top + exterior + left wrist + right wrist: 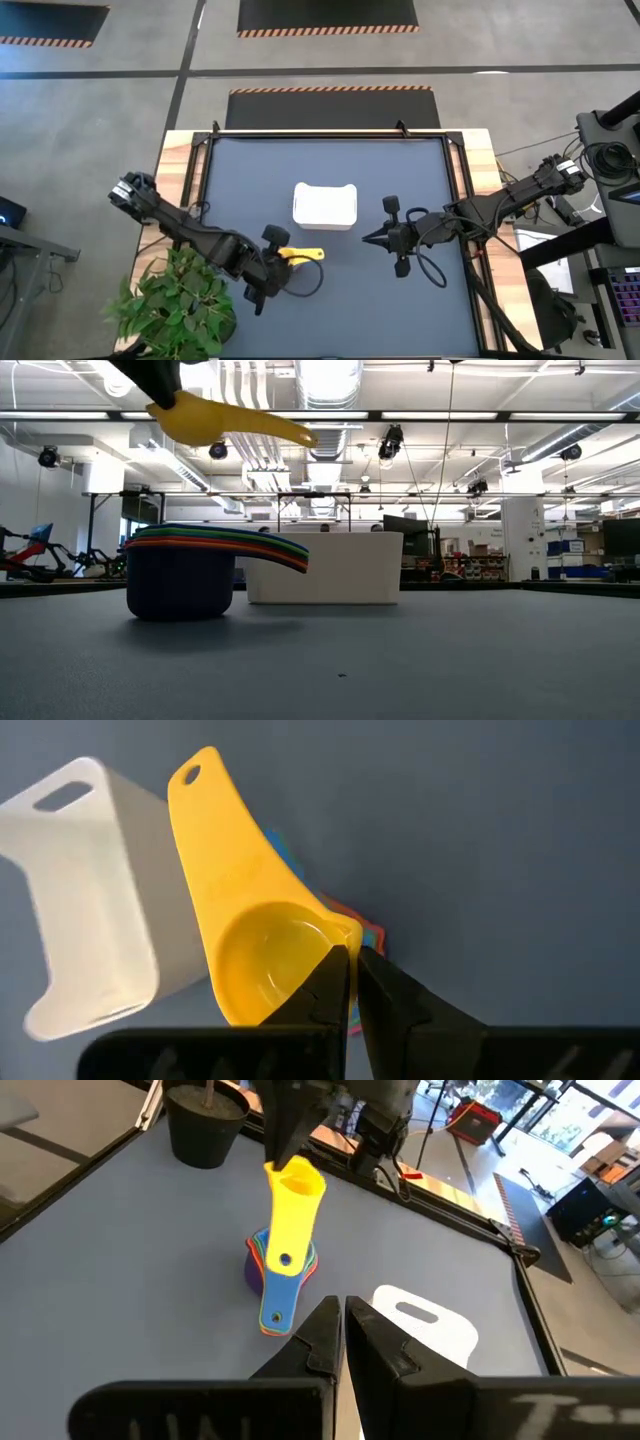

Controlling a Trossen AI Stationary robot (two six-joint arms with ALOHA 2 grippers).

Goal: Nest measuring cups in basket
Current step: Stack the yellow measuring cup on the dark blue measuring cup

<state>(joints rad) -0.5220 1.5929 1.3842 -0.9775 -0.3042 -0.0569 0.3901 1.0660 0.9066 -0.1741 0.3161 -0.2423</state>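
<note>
My left gripper point(350, 955) is shut on the yellow measuring cup point(240, 910) and holds it in the air above the stack of nested cups point(185, 575). The stack stands on the table on its dark blue bottom cup, with coloured handles fanning out on one side. In the right wrist view the yellow cup point(293, 1205) hovers over the stack point(275, 1280). The white basket point(324, 205) stands on the mat just beyond, toward the far edge. My right gripper point(340, 1320) waits shut to the right of the basket, touching nothing. My left gripper pinches the yellow cup's bowl rim point(338, 932) to one side of the handle, one finger inside the bowl and one outside. The fingers come slanting down from the table's near left. The cup is lifted clear, and its handle point(275, 428) points away from the gripper and sags slightly.
A potted plant point(175, 305) stands at the table's near left corner, close to the left arm. The dark mat point(330, 320) lies bare near the near edge and to the right of the basket.
</note>
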